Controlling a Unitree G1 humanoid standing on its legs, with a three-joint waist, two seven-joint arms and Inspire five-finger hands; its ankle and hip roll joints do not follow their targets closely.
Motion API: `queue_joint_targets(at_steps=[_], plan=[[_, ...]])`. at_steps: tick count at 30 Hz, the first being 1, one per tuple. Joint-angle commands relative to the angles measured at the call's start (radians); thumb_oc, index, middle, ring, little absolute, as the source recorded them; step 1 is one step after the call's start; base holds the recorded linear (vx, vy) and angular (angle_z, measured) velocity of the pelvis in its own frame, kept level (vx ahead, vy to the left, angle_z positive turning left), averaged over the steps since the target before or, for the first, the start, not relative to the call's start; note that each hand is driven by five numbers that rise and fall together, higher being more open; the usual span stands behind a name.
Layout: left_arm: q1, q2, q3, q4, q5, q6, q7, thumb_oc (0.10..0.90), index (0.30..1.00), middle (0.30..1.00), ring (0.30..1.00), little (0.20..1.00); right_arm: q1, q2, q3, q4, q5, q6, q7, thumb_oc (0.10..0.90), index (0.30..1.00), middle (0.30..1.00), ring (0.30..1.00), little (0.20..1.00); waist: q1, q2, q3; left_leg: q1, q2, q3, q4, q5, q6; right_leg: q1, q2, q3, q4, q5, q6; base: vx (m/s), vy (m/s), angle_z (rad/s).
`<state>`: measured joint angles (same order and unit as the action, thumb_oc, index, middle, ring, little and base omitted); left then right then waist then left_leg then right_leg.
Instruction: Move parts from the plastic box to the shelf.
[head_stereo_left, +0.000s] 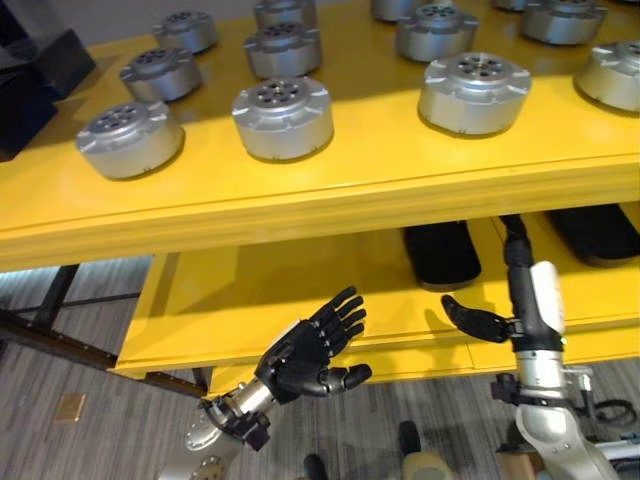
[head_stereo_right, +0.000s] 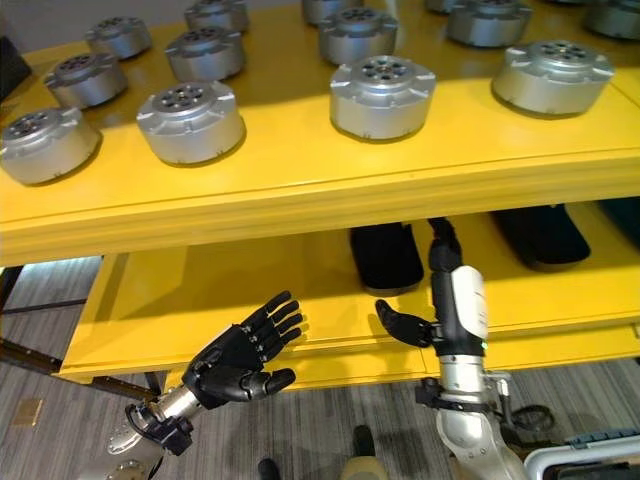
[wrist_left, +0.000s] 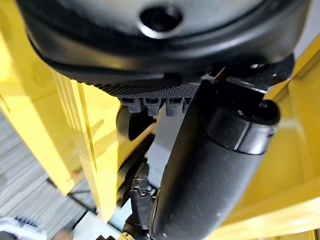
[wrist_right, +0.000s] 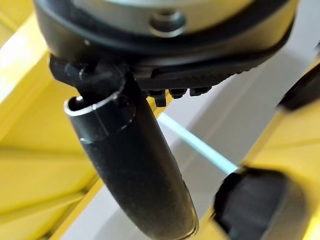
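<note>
— Parts (head_stereo_left: 283, 117) where?
— Resting in rows on the top board of the yellow shelf (head_stereo_left: 330, 190), round silver discs, set apart from one another.
— Left hand (head_stereo_left: 310, 352)?
— Hovering in front of the lower board, palm up, fingers straight and spread, thumb out. Holding nothing.
— Right hand (head_stereo_right: 445, 300)?
— Held nearly level just beside the lower board's front edge, fingers pointing forward under the top board, thumb stuck out sideways. Relaxed, holding nothing.
— On the lower board?
— At least three black pads (head_stereo_left: 441, 254), lying flat, well apart.
</note>
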<state>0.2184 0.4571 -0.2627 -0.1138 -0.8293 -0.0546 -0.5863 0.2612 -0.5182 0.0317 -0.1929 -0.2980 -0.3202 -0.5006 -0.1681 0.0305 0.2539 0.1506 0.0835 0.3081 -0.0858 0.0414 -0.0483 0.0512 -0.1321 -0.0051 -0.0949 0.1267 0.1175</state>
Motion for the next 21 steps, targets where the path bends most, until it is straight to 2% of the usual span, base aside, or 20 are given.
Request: queue_joint_targets(at_steps=[1,3,5,7,8,9,11,12,14,17,18,21], plan=[[-0.039,0.036,0.039,-0.105,-0.094,-0.114,-0.069,0.900,1.000,1.000,1.000,1.000,-0.097,-0.015,-0.039,-0.080,0.052,-0.067,-0.035,0.900,1.000,1.000,1.000,1.000,-0.016,-0.026,-0.063,0.030,-0.031,-0.015,-0.001,-0.144,0.048,0.031,-0.020,0.004,0.008,-0.095,0.050,0.10,0.254,-0.31],[-0.040,0.041,0.040,-0.105,-0.094,-0.109,-0.090,0.900,1.000,1.000,1.000,1.000,-0.064,-0.011,-0.055,-0.101,0.040,-0.070,-0.015,0.900,1.000,1.000,1.000,1.000,-0.026,-0.031,-0.064,0.026,-0.036,-0.003,-0.001,-0.149,0.053,0.021,-0.025,0.015,0.008,-0.088,0.059,0.08,0.247,-0.23],[-0.065,0.067,0.027,-0.107,-0.028,-0.141,-0.093,0.900,1.000,1.000,1.000,1.000,-0.025,-0.045,-0.083,-0.151,-0.017,-0.080,0.002,0.900,1.000,1.000,1.000,1.000,-0.048,-0.044,-0.055,0.009,-0.043,0.028,-0.001,-0.153,0.063,-0.010,-0.037,0.013,0.012,-0.072,0.079,-0.04,0.189,-0.14],[-0.100,0.080,0.013,-0.109,-0.062,-0.143,-0.105,0.900,1.000,1.000,1.000,1.000,-0.062,-0.082,-0.073,-0.142,0.014,-0.085,-0.009,0.900,1.000,1.000,1.000,1.000,-0.042,-0.053,-0.037,-0.002,-0.040,0.083,-0.001,-0.150,0.062,-0.061,-0.034,-0.065,0.047,-0.068,0.088,-0.16,0.086,-0.26],[-0.106,0.081,0.011,-0.108,-0.062,-0.147,-0.102,0.900,1.000,1.000,1.000,1.000,-0.072,-0.086,-0.069,-0.137,0.016,-0.085,-0.015,0.900,1.000,1.000,1.000,1.000,-0.039,-0.054,-0.035,-0.004,-0.039,0.094,-0.001,-0.150,0.063,-0.073,-0.033,-0.075,0.058,-0.070,0.089,-0.16,0.103,-0.57],[-0.132,0.084,-0.003,-0.102,-0.050,-0.175,-0.055,0.900,1.000,1.000,1.000,1.000,-0.121,-0.095,-0.043,-0.118,0.026,-0.105,-0.011,0.900,1.000,1.000,1.000,1.000,-0.034,-0.054,-0.024,0.005,-0.032,0.130,-0.001,-0.173,0.073,-0.093,-0.042,-0.136,0.116,-0.094,0.103,-0.10,0.079,-1.46],[-0.158,0.085,-0.016,-0.100,-0.040,-0.189,-0.025,0.900,1.000,1.000,1.000,1.000,-0.162,-0.094,-0.017,-0.101,0.020,-0.104,-0.033,0.900,1.000,1.000,1.000,1.000,-0.027,-0.056,-0.014,-0.001,-0.026,0.160,0.005,-0.171,0.089,-0.106,-0.053,-0.158,0.176,-0.119,0.100,-0.17,-0.001,-2.28],[-0.179,0.086,-0.034,-0.087,-0.013,-0.201,0.044,0.900,1.000,1.000,1.000,1.000,-0.174,-0.087,-0.001,-0.080,0.022,-0.084,-0.070,0.900,1.000,1.000,1.000,1.000,-0.020,-0.054,-0.015,-0.037,-0.015,0.162,0.055,-0.168,0.111,-0.105,-0.079,-0.160,0.298,-0.166,0.076,-0.25,-0.139,-1.36],[-0.169,0.086,-0.033,-0.070,0.006,-0.249,0.021,0.900,1.000,1.000,1.000,1.000,-0.153,-0.078,-0.005,-0.069,0.017,-0.097,-0.088,0.900,1.000,1.000,1.000,1.000,-0.009,-0.053,-0.015,-0.064,-0.008,0.165,0.102,-0.177,0.121,-0.107,-0.116,-0.173,0.414,-0.152,0.049,-0.20,-0.196,-0.22],[-0.158,0.095,-0.015,-0.064,0.008,-0.288,-0.039,0.900,1.000,1.000,1.000,1.000,-0.167,-0.072,-0.002,-0.058,0.029,-0.096,-0.083,0.900,1.000,1.000,1.000,1.000,0.011,-0.053,-0.025,-0.102,0.006,0.190,0.139,-0.172,0.112,-0.057,-0.123,-0.212,0.378,-0.173,0.032,-0.13,-0.218,-0.29],[-0.167,0.097,-0.006,-0.068,-0.009,-0.305,-0.001,0.900,1.000,1.000,1.000,1.000,-0.193,-0.075,0.016,-0.050,0.030,-0.065,-0.083,0.900,1.000,1.000,1.000,1.000,0.021,-0.052,-0.029,-0.112,0.018,0.204,0.149,-0.163,0.097,-0.020,-0.113,-0.239,0.331,-0.191,0.027,-0.10,-0.257,-0.43],[-0.181,0.079,0.012,-0.076,-0.057,-0.263,-0.023,0.900,1.000,1.000,1.000,1.000,-0.201,-0.068,0.021,-0.051,0.026,-0.025,-0.086,0.900,1.000,1.000,1.000,1.000,0.027,-0.049,-0.040,-0.110,0.040,0.222,0.132,-0.135,0.073,0.034,-0.093,-0.270,0.255,-0.217,0.025,-0.10,-0.267,-0.45]])
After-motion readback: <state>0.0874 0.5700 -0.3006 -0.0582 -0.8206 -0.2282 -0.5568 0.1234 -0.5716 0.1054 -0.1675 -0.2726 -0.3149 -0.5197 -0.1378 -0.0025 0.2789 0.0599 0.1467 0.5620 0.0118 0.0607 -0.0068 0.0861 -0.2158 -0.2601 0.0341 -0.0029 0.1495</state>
